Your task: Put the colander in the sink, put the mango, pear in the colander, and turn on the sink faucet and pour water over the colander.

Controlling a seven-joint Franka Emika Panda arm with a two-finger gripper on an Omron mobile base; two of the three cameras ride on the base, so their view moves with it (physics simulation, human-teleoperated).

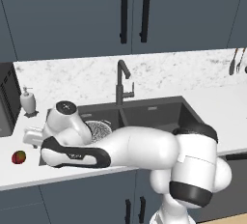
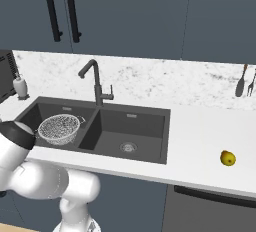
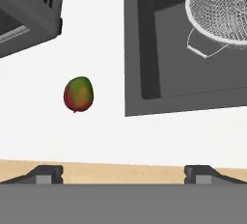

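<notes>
The round silvery-white wire-mesh colander is already seated in the left basin of the dark charcoal double-basin sink, so the step in hand is judged to be the fetching of the small red-and-green mango, which lies alone on the white counter just to the left of the sink. The two-finger gripper is held above that counter with its jaws spread wide and nothing between them. A good pick would be made by centring the fingertips over the fruit before descent, since the mango sits off to one side in the hand view, and by closing gently, as a round fruit may roll. The small yellow pear rests well apart on the counter right of the sink. The tall dark grey gooseneck faucet stands behind the divider, before a marbled backsplash and dark blue cabinets.
</notes>
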